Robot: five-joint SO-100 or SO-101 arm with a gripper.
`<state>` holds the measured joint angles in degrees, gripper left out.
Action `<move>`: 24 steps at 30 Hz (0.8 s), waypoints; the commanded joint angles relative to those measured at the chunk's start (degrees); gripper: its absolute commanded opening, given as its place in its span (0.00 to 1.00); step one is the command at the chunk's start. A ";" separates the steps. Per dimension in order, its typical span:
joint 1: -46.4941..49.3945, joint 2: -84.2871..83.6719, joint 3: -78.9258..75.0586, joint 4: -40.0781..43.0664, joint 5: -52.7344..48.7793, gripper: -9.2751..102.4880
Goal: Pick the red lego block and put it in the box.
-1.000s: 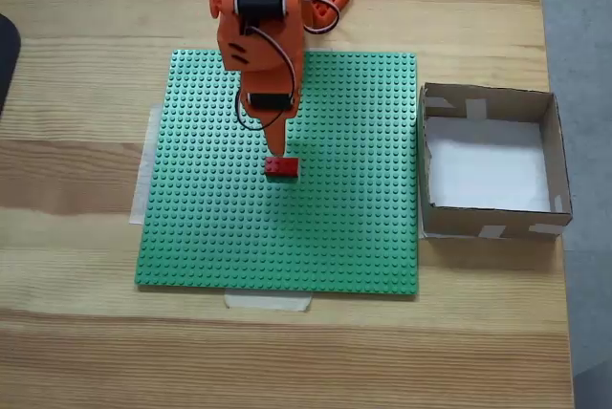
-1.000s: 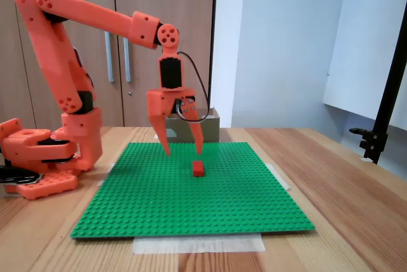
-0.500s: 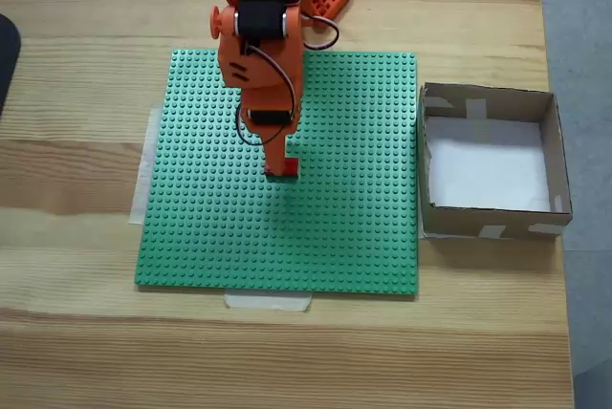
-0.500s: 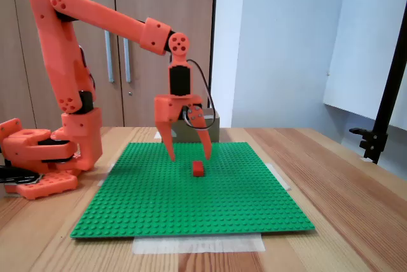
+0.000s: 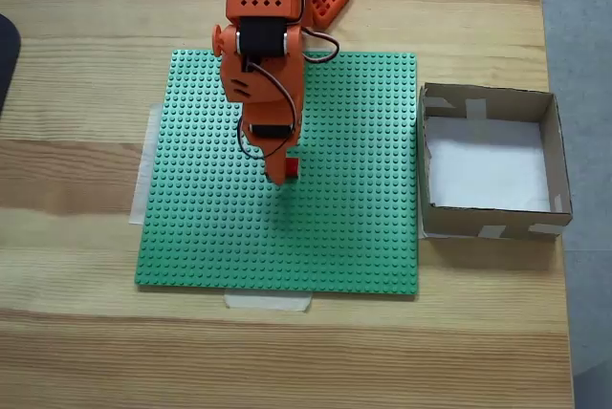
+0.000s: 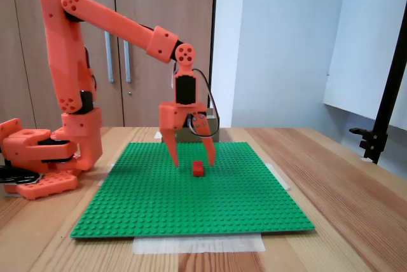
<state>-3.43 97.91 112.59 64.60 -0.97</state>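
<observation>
Since the earlier frames the orange arm (image 6: 114, 21) has reached further out and the gripper (image 6: 194, 163) has come lower, now straddling the red lego block (image 6: 198, 169), which has kept its place; in the side-on fixed view the jaws stand open, one fingertip on each side of the block and close above the green baseplate (image 6: 191, 202), neither visibly touching the brick; in the top-down fixed view the gripper (image 5: 280, 176) covers most of the red lego block (image 5: 294, 167), of which a red strip shows at the right of the fingers; the block sits on the baseplate (image 5: 354, 218) near its middle; the box (image 5: 551, 156), brown cardboard with a white bottom and pale tape patches, stands on the wooden tabletop (image 5: 86, 237) just beside the baseplate's right edge in that view, well apart from the block; the arm's base (image 6: 38, 164) rests on the tabletop left of the baseplate in the side-on view.
</observation>
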 commanded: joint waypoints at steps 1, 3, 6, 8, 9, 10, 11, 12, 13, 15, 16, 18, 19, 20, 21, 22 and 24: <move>-0.09 -0.09 -3.52 0.09 0.18 0.40; -0.09 -0.35 -4.04 0.09 -0.09 0.40; 0.00 -0.53 -4.31 -0.18 -0.18 0.39; 0.00 -0.62 -4.31 -0.09 -0.44 0.39; 0.00 -0.70 -4.31 -0.09 -0.53 0.39; 0.00 -0.70 -4.31 -0.09 -0.53 0.39; 0.00 -0.79 -4.31 -0.09 -0.35 0.39; 0.00 -0.88 -4.31 -0.09 -0.26 0.39; 0.00 -0.97 -4.31 -0.09 -0.35 0.39; 0.00 -1.14 -4.31 -0.09 -0.44 0.39; 0.09 -1.14 -4.22 -0.09 -0.53 0.39; 0.09 -1.14 -4.22 0.00 -0.62 0.39; 0.18 -1.14 -4.22 0.09 -0.62 0.39; 0.26 -1.23 -4.22 0.09 -0.62 0.39; 0.26 -1.23 -4.22 0.09 -0.62 0.39; 0.26 -1.23 -4.22 0.00 -0.70 0.38; 0.35 -1.23 -4.13 -0.18 -1.05 0.37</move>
<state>-3.43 96.42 110.92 64.78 -1.23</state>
